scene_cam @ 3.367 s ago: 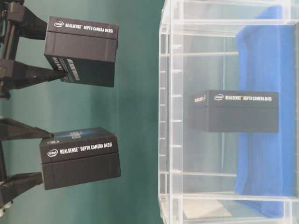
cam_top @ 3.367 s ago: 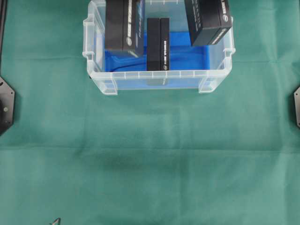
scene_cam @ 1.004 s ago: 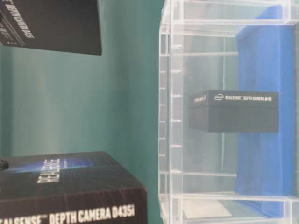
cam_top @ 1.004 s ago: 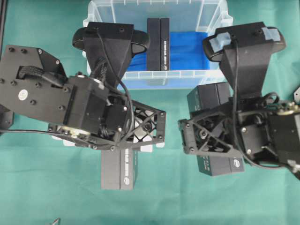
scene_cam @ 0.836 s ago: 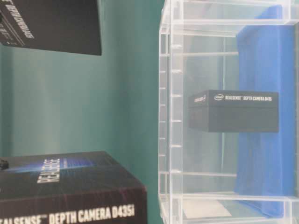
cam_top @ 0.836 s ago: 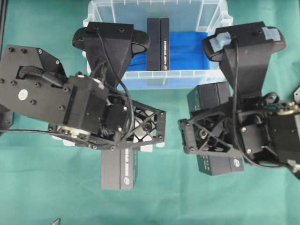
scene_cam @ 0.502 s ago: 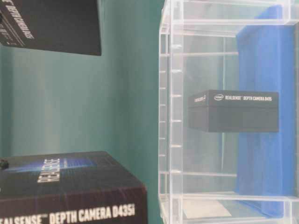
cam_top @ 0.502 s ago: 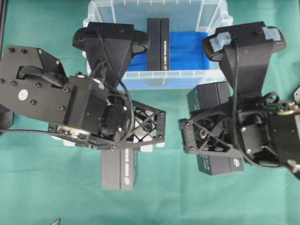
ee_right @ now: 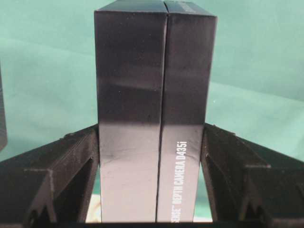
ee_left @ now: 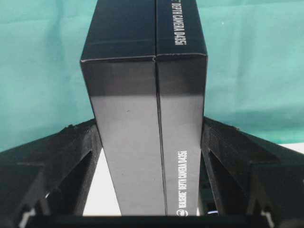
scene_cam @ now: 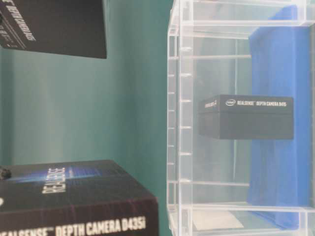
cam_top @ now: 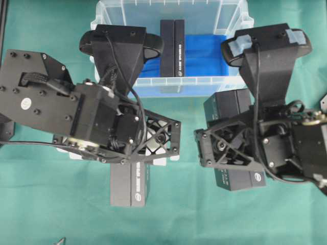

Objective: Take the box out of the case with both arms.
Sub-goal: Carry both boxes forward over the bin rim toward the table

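Comparing overhead with half a second back: almost nothing has moved. The left gripper (cam_top: pixel 134 168) clamps the left box (cam_top: pixel 129 190), the right gripper (cam_top: pixel 230 153) clamps the right box (cam_top: pixel 240 179); both boxes sit over the green cloth (cam_top: pixel 179 219) in front of the case (cam_top: pixel 171 87), well outside it. A third box (cam_top: pixel 172 48) stands inside the case on the blue sheet (cam_top: pixel 204 53). Judgement: two boxes are out and the arms look paused before release; one box is left.

Table-level: the lower box (scene_cam: pixel 74 206) has crept very slightly since the previous frame; the upper box (scene_cam: pixel 54 27) looks unchanged. Only this view shows the third box (scene_cam: pixel 246 117) resting clear of the case walls (scene_cam: pixel 174 123). A gripper fingertip visible here.

Left wrist: fingers (ee_left: pixel 76 156) press both flanks of the left box (ee_left: pixel 147 118), narrow grip, no gap. Overhead hides this contact under the arm housing.

Right wrist: fingers (ee_right: pixel 228 161) squeeze the right box (ee_right: pixel 154 118) from both sides, cloth (ee_right: pixel 47 71) behind it. Whether either box touches the cloth, cannot tell.
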Controlling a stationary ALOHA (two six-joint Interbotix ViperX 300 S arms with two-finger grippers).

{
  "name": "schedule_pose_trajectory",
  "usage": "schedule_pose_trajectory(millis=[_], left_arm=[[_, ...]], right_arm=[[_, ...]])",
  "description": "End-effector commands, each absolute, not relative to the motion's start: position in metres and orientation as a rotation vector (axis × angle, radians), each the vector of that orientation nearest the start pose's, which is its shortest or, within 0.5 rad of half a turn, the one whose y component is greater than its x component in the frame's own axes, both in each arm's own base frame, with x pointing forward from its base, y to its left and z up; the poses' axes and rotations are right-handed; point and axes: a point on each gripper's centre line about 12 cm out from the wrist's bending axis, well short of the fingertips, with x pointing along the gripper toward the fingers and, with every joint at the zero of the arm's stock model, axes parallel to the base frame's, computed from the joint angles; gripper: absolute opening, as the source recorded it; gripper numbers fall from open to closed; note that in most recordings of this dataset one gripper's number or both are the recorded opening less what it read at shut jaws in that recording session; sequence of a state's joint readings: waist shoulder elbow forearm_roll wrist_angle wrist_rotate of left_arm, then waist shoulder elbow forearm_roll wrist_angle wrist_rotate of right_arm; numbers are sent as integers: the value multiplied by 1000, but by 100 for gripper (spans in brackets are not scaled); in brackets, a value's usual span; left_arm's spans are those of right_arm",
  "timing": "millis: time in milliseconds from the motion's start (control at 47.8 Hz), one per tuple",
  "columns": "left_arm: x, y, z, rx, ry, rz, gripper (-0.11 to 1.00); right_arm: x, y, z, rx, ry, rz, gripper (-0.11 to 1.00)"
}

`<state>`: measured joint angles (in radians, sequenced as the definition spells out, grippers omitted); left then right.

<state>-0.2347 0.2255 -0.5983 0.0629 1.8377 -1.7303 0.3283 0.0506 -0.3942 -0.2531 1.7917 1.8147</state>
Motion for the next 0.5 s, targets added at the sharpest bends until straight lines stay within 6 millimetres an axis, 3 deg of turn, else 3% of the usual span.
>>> schedule_pose_trajectory(millis=[0,293,481], left_arm=[[393,-88,421,-1227,1085,1055,63],[389,-86,415,-1216,1087,1085,63],[387,-88,400,-1216,1072,1098,63]], right_arm=[[356,91,421,1152,913,-1131,65],[356,89,411,1136,924,-1158,65],[361,90,391,1120,933,-1164,65]])
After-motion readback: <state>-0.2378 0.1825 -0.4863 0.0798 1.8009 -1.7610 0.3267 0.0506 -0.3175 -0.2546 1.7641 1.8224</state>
